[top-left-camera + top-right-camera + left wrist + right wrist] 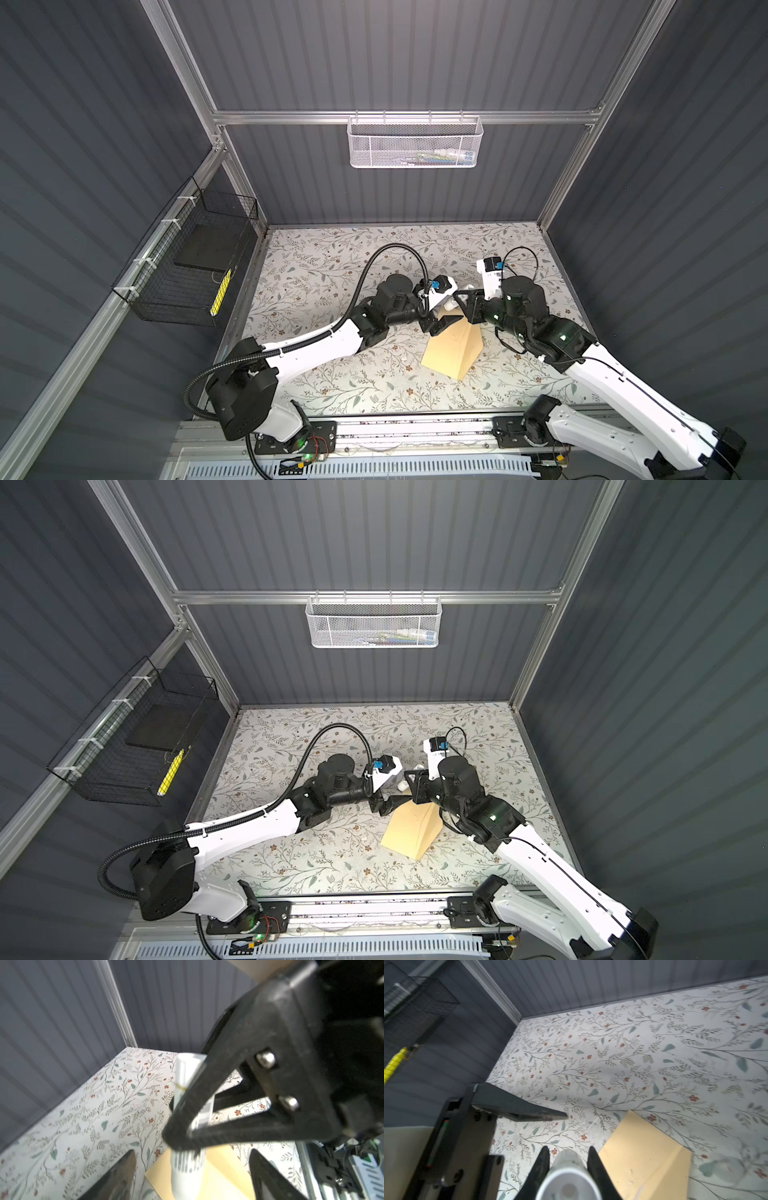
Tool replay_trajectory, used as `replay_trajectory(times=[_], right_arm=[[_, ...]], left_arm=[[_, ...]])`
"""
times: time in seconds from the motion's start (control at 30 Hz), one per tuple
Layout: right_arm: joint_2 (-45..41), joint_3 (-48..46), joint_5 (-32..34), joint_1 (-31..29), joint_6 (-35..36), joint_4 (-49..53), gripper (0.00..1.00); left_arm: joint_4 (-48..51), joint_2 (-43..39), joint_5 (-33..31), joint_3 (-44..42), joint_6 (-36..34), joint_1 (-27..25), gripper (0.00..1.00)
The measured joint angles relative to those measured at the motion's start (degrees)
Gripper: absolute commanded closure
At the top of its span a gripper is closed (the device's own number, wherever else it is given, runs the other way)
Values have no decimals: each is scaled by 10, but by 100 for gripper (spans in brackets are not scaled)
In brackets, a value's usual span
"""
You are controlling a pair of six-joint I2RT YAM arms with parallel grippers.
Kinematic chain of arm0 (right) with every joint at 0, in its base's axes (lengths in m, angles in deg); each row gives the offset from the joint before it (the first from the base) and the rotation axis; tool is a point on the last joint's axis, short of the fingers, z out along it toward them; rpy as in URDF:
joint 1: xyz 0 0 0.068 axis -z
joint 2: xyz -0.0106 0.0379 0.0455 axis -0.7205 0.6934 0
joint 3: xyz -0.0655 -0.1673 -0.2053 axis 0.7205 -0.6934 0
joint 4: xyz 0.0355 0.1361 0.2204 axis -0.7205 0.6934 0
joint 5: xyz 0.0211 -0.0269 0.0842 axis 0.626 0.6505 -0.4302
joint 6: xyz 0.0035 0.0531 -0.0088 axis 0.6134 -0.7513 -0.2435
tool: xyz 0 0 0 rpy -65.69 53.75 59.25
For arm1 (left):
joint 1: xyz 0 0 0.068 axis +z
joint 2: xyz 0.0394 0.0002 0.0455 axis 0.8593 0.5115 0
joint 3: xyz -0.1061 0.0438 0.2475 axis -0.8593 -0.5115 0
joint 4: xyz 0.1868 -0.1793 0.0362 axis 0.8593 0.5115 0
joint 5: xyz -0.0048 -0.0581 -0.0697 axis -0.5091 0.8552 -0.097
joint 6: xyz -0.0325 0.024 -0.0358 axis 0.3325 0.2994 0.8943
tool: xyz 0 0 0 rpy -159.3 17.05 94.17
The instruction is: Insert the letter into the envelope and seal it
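Squeezing one white tube point(569, 1180) between the two fingers of the right gripper point(568, 1153). Spreading the two fingers of the left gripper point(191, 1153) wide, gripping nothing, one on each side of that tube. Leaving one tan envelope point(451, 349) lying on the flowery table point(332, 257), just under both grippers

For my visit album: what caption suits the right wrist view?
Right gripper grips a white tube; tan envelope lies nearby on the floral table.

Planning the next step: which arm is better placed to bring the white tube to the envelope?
Right: the right pincer is shut on the white tube, by the envelope; the left pincer stands open, holding nothing.
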Motion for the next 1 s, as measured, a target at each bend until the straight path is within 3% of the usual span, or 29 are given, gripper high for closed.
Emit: replay_trajectory(times=[0.13,0.2,0.23,0.33,0.5,0.73,1.0], right_arm=[[24,9,42,17,17,23,100],[35,9,55,28,25,29,100],[41,9,60,33,30,29,100],[55,3,66,43,45,22,100],[85,-18,66,50,61,10,100],[109,-90,66,52,67,-31,100],[162,-126,63,60,70,-88,100]], left_arm=[[4,-70,-61,-63,38,0,7],[12,-108,-87,-87,59,0,12],[19,-129,-98,-98,71,0,19],[47,-171,-114,-115,115,0,60],[116,-142,-120,-106,222,0,85],[166,-31,-123,-98,377,-31,95],[161,42,-136,-95,446,-100,100]])
